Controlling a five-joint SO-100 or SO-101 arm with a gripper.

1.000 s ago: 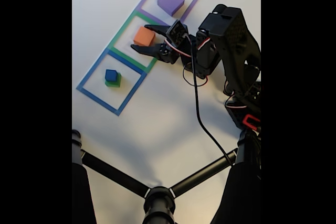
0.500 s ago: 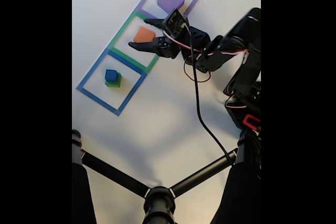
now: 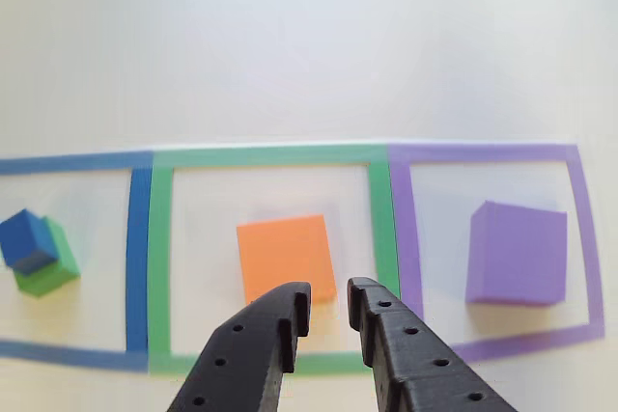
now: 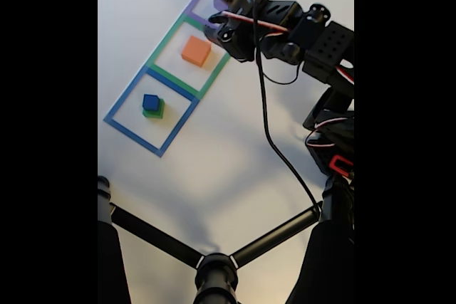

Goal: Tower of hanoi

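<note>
A white table [image 4: 228, 169] is being shown in both views, with three taped squares laid on it in a row. In the other view the blue square [image 3: 138, 238] is lying at the left, the green square [image 3: 270, 155] in the middle and the purple square [image 3: 488, 153] at the right. The arm [image 4: 313, 40] is being held over the top of the row in the fixed view, covering the purple square there. The purple cube [image 3: 517, 253] is sitting inside the purple square. The orange block [image 3: 286, 256] is lying flat inside the green square [image 4: 165, 42]. A green cube [image 3: 48, 262] is resting in the blue square with a smaller blue cube [image 3: 27, 238] stacked on it, turned slightly askew. The gripper [image 3: 326, 304] is being held just in front of the orange block's near edge, its fingers nearly closed with a narrow gap between them and nothing gripped.
</note>
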